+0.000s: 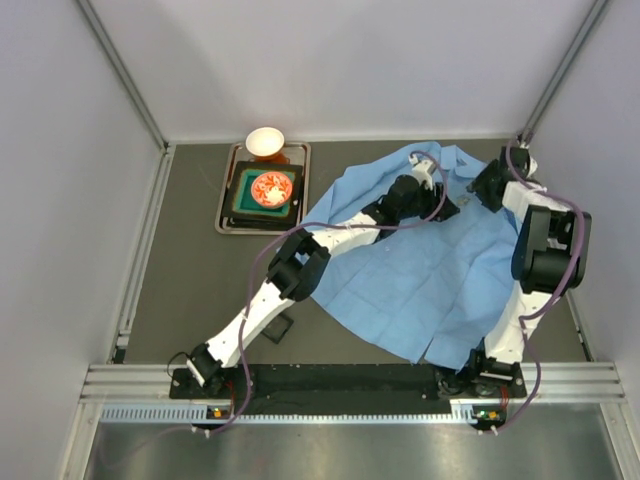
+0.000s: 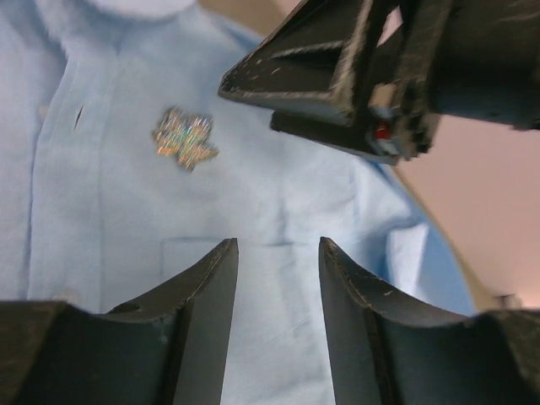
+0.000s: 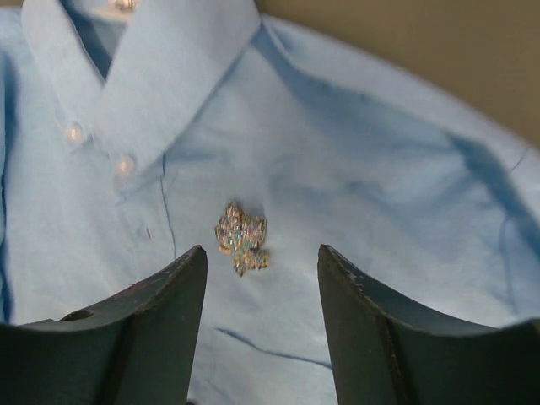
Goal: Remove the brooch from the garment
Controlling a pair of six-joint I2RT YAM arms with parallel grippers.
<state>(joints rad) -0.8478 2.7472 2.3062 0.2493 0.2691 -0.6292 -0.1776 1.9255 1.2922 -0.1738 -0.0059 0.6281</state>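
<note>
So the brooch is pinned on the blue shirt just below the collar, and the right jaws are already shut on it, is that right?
Not quite. The brooch is pinned on the blue shirt just below the collar, but the right jaws are open, not shut on it. The right wrist view shows it in the gap between them, ungripped.

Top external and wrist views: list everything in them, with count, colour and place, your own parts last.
garment: one, light blue, spread over the table's right half
brooch: one, glittery silver-gold, on the garment's chest below the collar
tray: one, metallic, far left
square pad: one, dark green, in the tray
round thing: one, orange-red, on the square pad
bowl: one, white, at the tray's far end
small box: one, dark, beside the left arm
table: one, grey-brown
left arm, right arm: white and black, over the garment
left hand: black, open
right hand: black, open, by the brooch
</note>
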